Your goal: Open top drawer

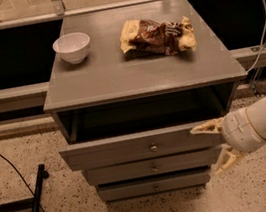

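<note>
The grey cabinet [117,75] has three stacked drawers. The top drawer [110,151] is pulled out, showing a dark gap under the cabinet top, with its small round metal knob [153,147] at the centre of the front. My gripper [213,146], cream-coloured on a white arm, is at the right end of the top drawer's front. It is open: one finger [205,128] lies by the front's upper edge and the other points down beside the middle drawer [133,169]. It holds nothing.
A white bowl [72,46] and a crumpled snack bag [157,35] lie on the cabinet top. The bottom drawer [136,188] is closed. A black stand and cable [34,208] lie on the speckled floor at left. A railing runs behind.
</note>
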Robot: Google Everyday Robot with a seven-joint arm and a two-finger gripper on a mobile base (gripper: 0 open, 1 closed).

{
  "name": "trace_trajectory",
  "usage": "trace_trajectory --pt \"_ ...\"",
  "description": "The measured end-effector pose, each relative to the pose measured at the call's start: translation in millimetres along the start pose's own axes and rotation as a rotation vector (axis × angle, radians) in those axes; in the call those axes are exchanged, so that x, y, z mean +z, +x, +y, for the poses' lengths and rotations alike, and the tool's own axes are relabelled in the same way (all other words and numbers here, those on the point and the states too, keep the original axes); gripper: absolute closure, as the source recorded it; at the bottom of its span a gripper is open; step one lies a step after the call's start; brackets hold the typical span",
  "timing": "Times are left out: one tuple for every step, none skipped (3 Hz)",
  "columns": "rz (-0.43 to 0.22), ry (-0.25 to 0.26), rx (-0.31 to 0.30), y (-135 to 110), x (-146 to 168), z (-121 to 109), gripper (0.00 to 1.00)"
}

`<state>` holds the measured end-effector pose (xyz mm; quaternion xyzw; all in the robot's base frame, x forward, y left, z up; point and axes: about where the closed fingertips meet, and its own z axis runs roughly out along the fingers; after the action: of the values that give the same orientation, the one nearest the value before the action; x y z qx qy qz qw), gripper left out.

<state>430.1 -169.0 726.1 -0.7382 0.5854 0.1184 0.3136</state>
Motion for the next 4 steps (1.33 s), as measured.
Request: trace_trajectory --pt "0.017 0.016 -0.006 -3 2 -7 0.05" --pt "0.054 0.016 -0.001 8 17 -21 0.0" --pt "0.086 0.001 0.018 28 43 -42 0.0" --pt "0.113 -0.022 0.047 51 70 -59 0.0"
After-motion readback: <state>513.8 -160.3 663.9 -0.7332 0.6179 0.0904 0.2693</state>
